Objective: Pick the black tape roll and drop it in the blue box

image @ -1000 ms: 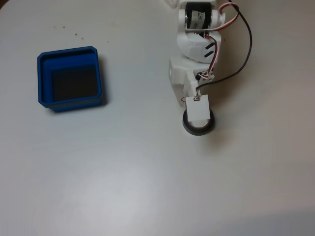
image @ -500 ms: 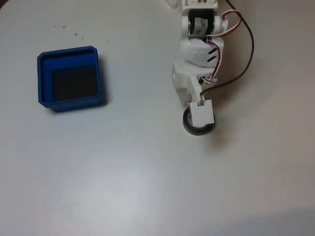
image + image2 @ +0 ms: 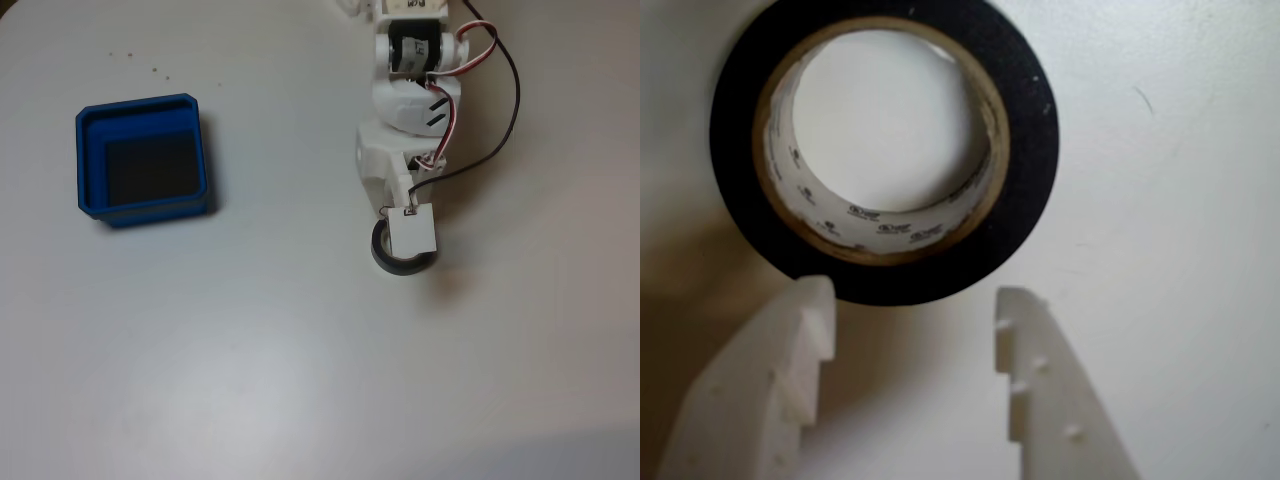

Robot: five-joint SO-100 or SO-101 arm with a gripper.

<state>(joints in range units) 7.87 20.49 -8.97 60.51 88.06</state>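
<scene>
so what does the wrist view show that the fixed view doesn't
Wrist view alone: the roll's pale inner core with small printed marks, and the end effector with its white fingers apart, nothing between them, their tips just short of the roll's rim.

Fixed view alone: the blue box far to the left with nothing in it, the arm's body, and its cables.

Both: the black tape roll lying flat on the white table.

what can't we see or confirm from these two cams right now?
- Fixed view: the gripper is hidden under the wrist's white square plate, which also covers much of the black tape roll.
- Wrist view: the fingers are cut off by the bottom edge.
- Wrist view: print inside the roll's core is too small to read.
</scene>
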